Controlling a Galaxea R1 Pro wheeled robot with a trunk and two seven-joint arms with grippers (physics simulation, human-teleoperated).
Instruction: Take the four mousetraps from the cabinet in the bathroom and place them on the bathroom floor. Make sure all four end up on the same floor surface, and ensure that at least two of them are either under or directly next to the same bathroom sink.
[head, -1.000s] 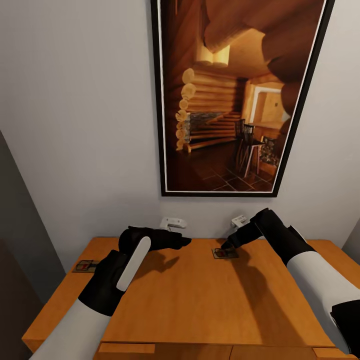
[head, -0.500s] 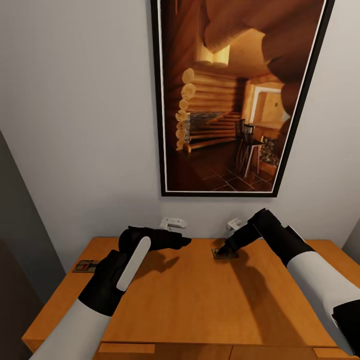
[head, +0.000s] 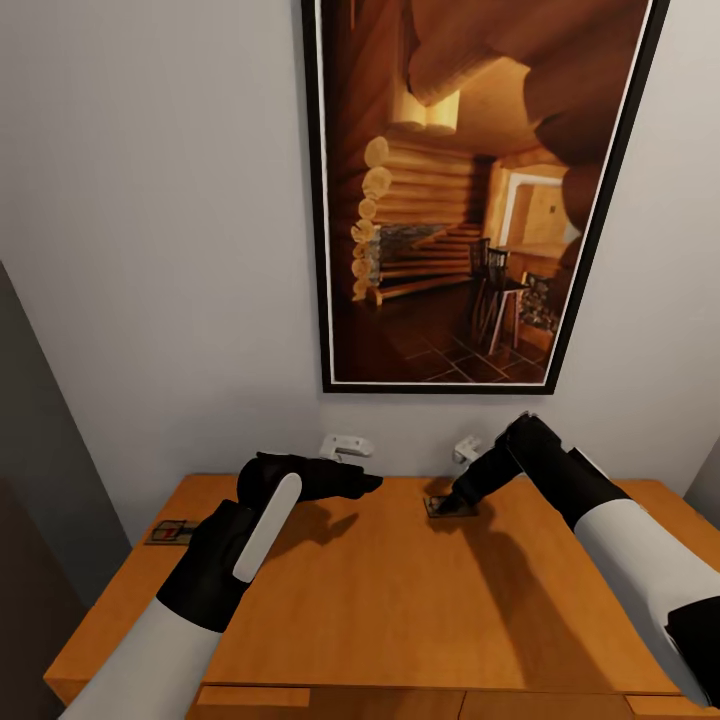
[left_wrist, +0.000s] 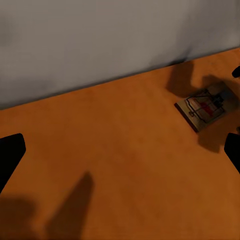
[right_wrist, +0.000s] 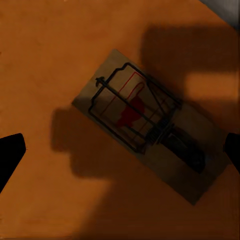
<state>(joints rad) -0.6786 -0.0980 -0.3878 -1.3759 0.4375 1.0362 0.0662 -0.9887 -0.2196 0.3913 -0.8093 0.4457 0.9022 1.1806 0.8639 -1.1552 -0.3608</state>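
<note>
One mousetrap (head: 447, 508) lies flat at the back of the cabinet (head: 380, 590) top, close to the wall. My right gripper (head: 455, 495) hovers directly over it, open. In the right wrist view this mousetrap (right_wrist: 145, 127) sits between the spread fingertips (right_wrist: 11, 152), which do not touch it. A second mousetrap (head: 170, 531) rests near the cabinet's left edge. My left gripper (head: 352, 484) is held above the middle of the top, open and empty; its wrist view catches the first mousetrap (left_wrist: 207, 105) off to one side.
A large framed picture (head: 480, 190) hangs on the grey wall behind the cabinet. Two white parts of my grippers show just above the cabinet's back edge. Drawer fronts (head: 330, 700) show along the near edge. A dark panel (head: 30, 520) stands to the left.
My right gripper has shifted slightly left and closer over the mousetrap, which it now partly covers in the head view. The left arm has stayed still.
</note>
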